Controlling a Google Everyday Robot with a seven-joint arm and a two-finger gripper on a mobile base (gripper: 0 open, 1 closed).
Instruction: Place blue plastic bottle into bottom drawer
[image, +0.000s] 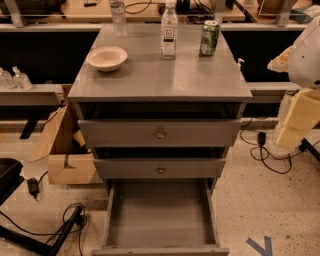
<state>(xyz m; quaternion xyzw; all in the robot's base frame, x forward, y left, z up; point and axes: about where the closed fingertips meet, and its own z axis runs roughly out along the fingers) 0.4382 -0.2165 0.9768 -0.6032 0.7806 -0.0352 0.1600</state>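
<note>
Bottom drawer (160, 215) at 6 o'clock, pulled open. Gripper (296, 117) at 3 o'clock edge, well apart from cabinet top; fingers spread. Blue plastic bottle (169, 31) upright at 12 o'clock, btwn bowl (106, 57) and green can (209, 37). Prob. light, thin-walled, slick, tippy; grab mid-body at label.

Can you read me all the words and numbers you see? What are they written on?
Nothing here can be read clearly.
On the blue plastic bottle: white label with dark print, too blurred to read.
On the green can: markings too blurred to read.
The blue tape mark on the floor: a shape, no letters.
The tool, at the right edge beside the cabinet: no writing shows.
</note>
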